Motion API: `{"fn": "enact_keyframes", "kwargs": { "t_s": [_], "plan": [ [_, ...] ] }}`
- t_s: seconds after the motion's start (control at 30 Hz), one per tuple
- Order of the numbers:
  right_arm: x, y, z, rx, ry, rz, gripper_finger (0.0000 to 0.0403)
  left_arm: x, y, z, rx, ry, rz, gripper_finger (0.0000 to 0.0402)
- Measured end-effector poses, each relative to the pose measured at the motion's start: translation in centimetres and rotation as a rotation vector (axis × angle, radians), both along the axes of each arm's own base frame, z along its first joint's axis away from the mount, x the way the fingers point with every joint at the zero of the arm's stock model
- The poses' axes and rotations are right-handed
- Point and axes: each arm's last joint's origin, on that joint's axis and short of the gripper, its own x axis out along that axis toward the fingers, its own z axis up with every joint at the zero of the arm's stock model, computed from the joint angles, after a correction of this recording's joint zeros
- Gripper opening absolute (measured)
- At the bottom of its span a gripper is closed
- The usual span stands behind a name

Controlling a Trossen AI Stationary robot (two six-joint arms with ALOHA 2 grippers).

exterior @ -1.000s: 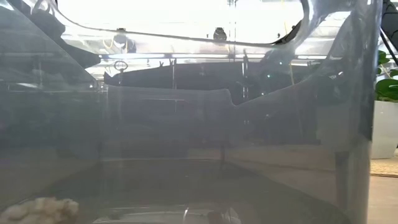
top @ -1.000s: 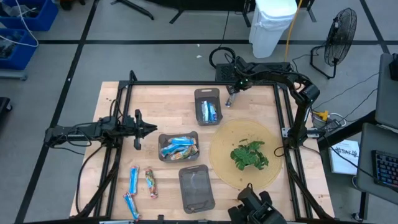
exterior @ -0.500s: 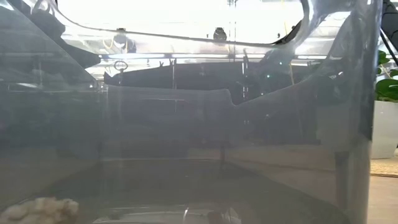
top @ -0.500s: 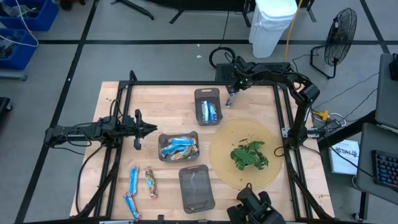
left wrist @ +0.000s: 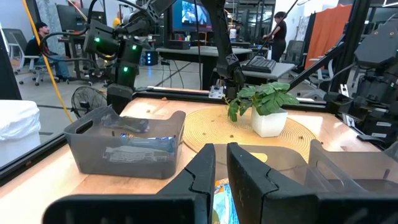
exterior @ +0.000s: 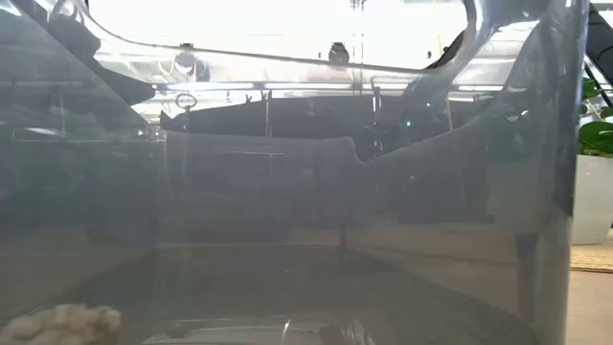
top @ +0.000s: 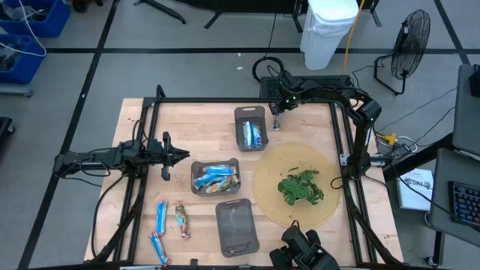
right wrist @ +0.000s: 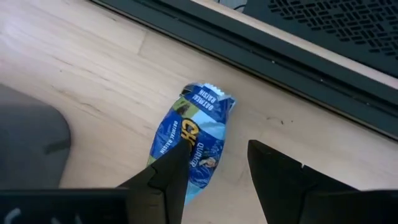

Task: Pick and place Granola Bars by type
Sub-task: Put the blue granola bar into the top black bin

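Movement is small: the right gripper (top: 277, 120) has shifted a touch along the far edge of the worktop (top: 195, 127), just beside the far tray (top: 250, 114) that already holds blue bars. Its fingers (right wrist: 163, 169) stand apart, straddling a blue-and-white bar (right wrist: 194, 138) lying flat on the wood — not yet gripped, so I judge a pick is being lined up. The left gripper (top: 174, 156) waits near the middle tray (top: 196, 166) of mixed bars (top: 215, 177), fingers nearly closed and empty; three more bars (top: 162, 213) lie loose at the near-left.

evenly lit overhead; low view hazy, with bright backlight glare.
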Motion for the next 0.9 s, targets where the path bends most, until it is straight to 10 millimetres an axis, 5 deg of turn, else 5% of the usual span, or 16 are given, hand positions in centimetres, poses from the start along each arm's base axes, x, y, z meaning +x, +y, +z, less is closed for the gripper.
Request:
{"fn": "enact_keyframes", "kwargs": {
  "t_s": [0.43, 0.9],
  "plan": [
    [0.6, -0.2, 0.3, -0.025, -0.084, 0.092, 0.0008, 0.0, 0.0, 0.0, 0.0, 0.0, 0.0, 0.0047],
    [1.1, 0.0, 0.3, -0.018, -0.109, 0.108, 0.0023, 0.0, 0.0, 0.0, 0.0, 0.0, 0.0, 0.0047]
  ]
}}
